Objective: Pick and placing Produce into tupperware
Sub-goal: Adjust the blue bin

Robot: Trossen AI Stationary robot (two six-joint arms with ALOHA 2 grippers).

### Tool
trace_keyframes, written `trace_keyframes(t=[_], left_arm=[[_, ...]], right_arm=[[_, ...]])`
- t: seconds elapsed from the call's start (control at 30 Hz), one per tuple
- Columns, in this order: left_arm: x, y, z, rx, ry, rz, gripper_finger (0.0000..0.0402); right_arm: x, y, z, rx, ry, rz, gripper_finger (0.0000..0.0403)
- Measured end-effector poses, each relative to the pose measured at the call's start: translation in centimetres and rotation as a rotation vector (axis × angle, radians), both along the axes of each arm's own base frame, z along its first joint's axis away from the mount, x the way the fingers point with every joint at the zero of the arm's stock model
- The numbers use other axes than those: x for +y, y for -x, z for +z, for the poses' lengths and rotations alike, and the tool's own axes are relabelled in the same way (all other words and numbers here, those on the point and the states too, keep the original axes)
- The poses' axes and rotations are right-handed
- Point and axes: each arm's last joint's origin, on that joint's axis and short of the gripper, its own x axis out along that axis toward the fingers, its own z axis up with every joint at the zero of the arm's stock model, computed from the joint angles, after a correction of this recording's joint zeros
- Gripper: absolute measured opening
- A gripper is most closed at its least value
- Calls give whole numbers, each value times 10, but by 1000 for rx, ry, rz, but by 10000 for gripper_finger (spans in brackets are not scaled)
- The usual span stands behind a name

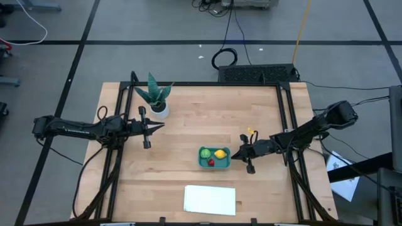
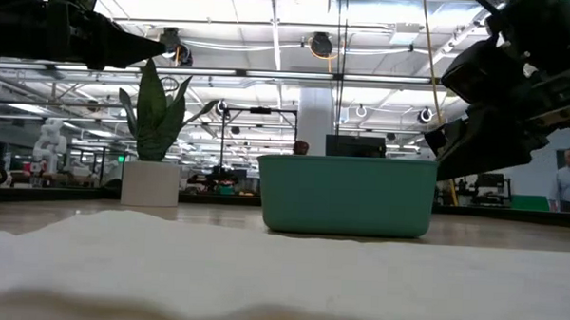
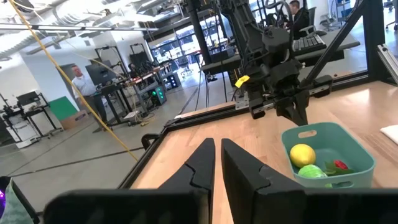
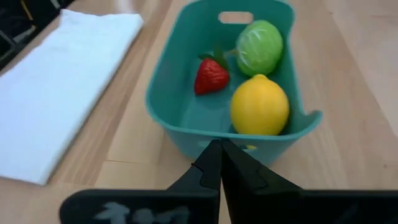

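Three pieces of toy produce are lying inside the teal tupperware [image 1: 214,164], which is sitting on the wooden counter [image 1: 188,125] just toward four o'clock from its centre: one light green round piece [image 1: 205,153], one yellow lemon [image 1: 220,153] and one small red strawberry [image 1: 211,162]. Only the right wrist view is showing them closely, with the strawberry [image 4: 211,74] beside the green piece [image 4: 259,47] and the lemon [image 4: 259,104] nearest the tub's rim. The low view is hiding all three behind the tub's wall [image 2: 346,194].

Two arms are reaching in from nine and three o'clock. The right gripper [image 1: 233,153] is hovering just beside the tub's three o'clock end, fingers pressed fully together and holding nothing. The left gripper [image 1: 162,126] is hanging well apart from the tub, toward ten o'clock of it, its fingers [image 3: 200,167] nearly touching with only a thin slit between them, also empty.

One potted plant [image 1: 155,97] in a white pot is standing near the eleven o'clock corner, just beyond the left gripper. One flat white sheet [image 1: 210,199] is lying near the six o'clock edge, apart from the tub. Open wood is stretching between the plant and the tub, and across the one o'clock quarter. Beyond the counter, the wrist and low views are showing people in a large workshop.
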Motion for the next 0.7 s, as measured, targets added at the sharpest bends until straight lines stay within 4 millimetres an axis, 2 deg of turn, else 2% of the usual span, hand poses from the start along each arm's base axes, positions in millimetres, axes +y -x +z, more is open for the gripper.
trace_keyframes(t=[0.7], left_arm=[[0, 0, -1, 12, 10, 0, 33]], right_arm=[[-9, 0, -4, 39, 30, -20, 0]])
